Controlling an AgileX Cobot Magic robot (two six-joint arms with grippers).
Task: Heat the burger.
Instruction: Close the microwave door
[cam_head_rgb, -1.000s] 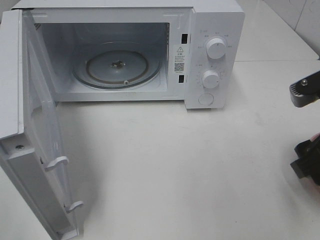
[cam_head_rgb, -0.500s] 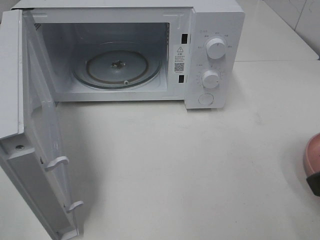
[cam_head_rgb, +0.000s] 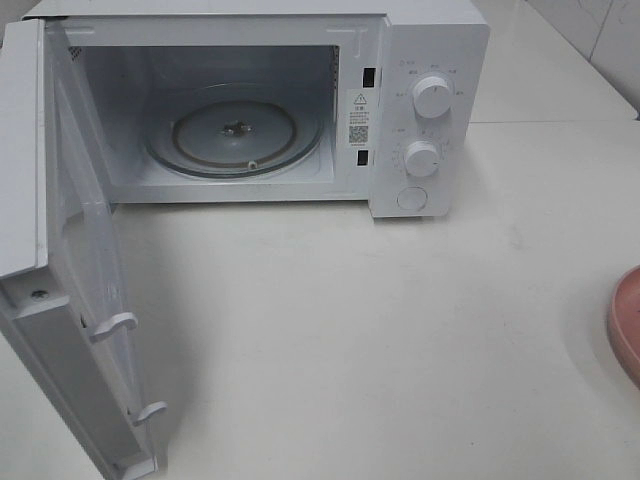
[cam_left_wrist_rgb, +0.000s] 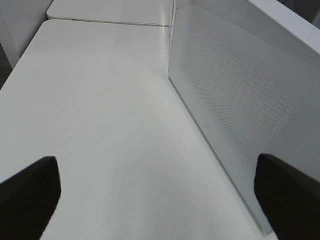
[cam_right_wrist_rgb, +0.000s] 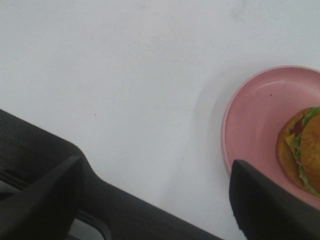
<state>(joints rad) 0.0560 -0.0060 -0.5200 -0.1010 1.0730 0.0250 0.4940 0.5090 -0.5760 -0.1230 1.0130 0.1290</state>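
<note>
The burger (cam_right_wrist_rgb: 305, 152) lies on a round pink plate (cam_right_wrist_rgb: 250, 115), shown only in the right wrist view, with its bun, green lettuce and yellow cheese cut off by the picture's edge. My right gripper (cam_right_wrist_rgb: 155, 200) hovers open over bare table beside the plate, nothing between its fingers (cam_right_wrist_rgb: 270, 205). In the high view only the plate's rim (cam_head_rgb: 628, 325) shows at the right edge, and neither gripper appears. My left gripper (cam_left_wrist_rgb: 155, 200) is open and empty, next to the outer face of the microwave door (cam_left_wrist_rgb: 250, 100).
The white microwave (cam_head_rgb: 430, 60) stands at the back with its door (cam_head_rgb: 70, 270) swung wide open to the left. Its glass turntable (cam_head_rgb: 235, 130) carries nothing. White tabletop (cam_head_rgb: 360, 330) stretches between the microwave and the plate.
My right gripper has withdrawn out of the high view past the right edge, uncovering the pink plate's rim. The microwave and its door have not moved.
</note>
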